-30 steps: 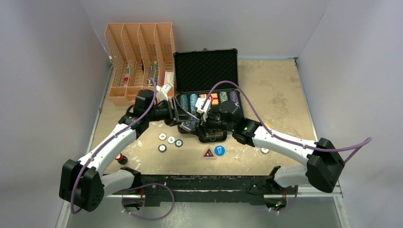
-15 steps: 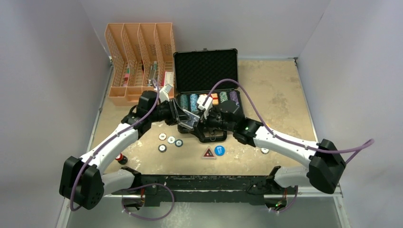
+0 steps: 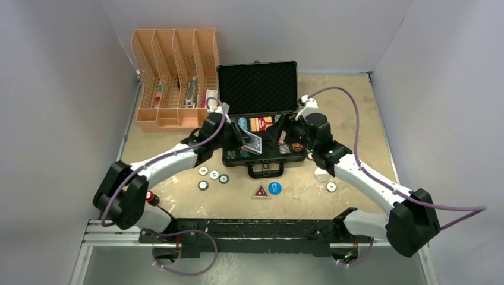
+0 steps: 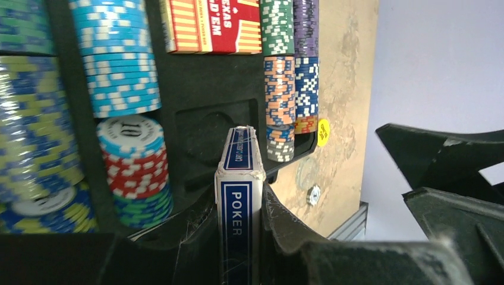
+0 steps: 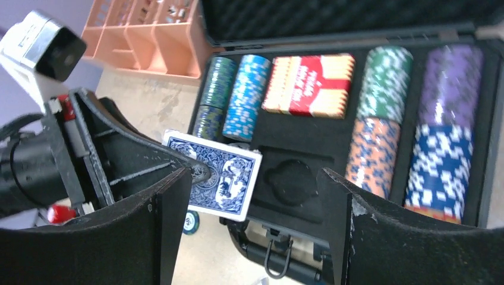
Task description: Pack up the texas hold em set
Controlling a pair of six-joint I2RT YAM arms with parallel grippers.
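Blue deck (image 4: pixel 241 190) – pinched across its broad faces by the left gripper (image 3: pixel 245 139), jaws closed on it, one short end pointing out past the fingertips. It hangs over the open case (image 3: pixel 257 89), above the near half of the tray, not yet touching the foam.

Target, as I judge it: the vacant slot (image 4: pixel 205 133) just nearer than the red deck (image 4: pixel 229 27), between the chip columns (image 4: pixel 122 65).

Notes for seating it well:
- Deck sits on edge in the grip; the slot looks cut for a flat box. Roll the wrist so a broad face looks down before descending.
- Line the long side up with the slot, parallel to the red deck.
- Lower the free end in first, then release low – a drop from height could bounce it onto the chips.
- The fingers flank the box, so foam walls may catch them; expect a nudge afterwards.

Right gripper (image 5: pixel 254 175) – jaws wide, holding nothing, close by on the case's right side. Keep it apart from the left during the descent.

Outside the case: loose chips (image 3: pixel 213 176) and button discs (image 3: pixel 274 187) lie on the table (image 3: pixel 345 119), yet to be packed.
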